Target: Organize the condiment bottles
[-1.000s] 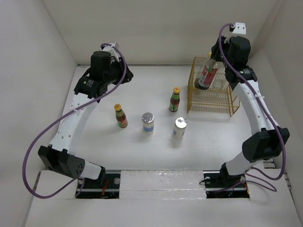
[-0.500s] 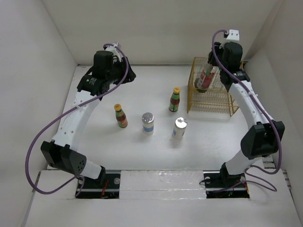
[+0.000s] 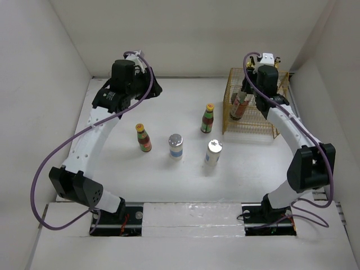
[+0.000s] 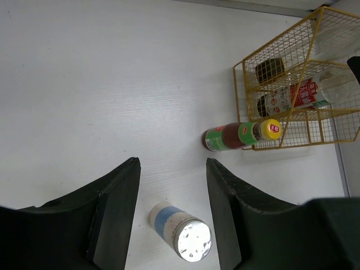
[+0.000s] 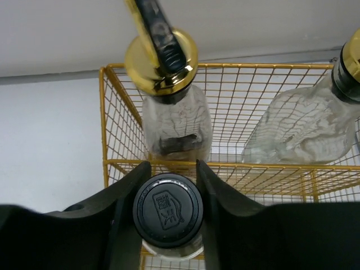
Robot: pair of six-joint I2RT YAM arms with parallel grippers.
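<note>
My right gripper [image 5: 170, 169] is opening around the black cap [image 5: 167, 210] of the red-labelled bottle [image 3: 238, 105] and letting it go upright inside the yellow wire basket [image 3: 269, 130], at its left end. Two clear bottles with gold spouts [image 5: 171, 109] [image 5: 304, 121] stand in the basket behind it. On the table stand a red sauce bottle [image 3: 143, 138], a green-labelled sauce bottle [image 3: 208, 118] and two silver-capped bottles [image 3: 176, 146] [image 3: 213, 152]. My left gripper [image 4: 171, 169] is open and empty, high over the back left [image 3: 135, 83].
The basket stands at the back right by the right wall. The left wrist view shows it [image 4: 247, 121] with the green-labelled bottle [image 4: 239, 135] just outside its near side and the blue-labelled silver-capped bottle [image 4: 180, 233] below the fingers.
My right gripper has carried the black-capped bottle down and to the left, lower into the basket. The left arm shifted slightly and then stayed still.
</note>
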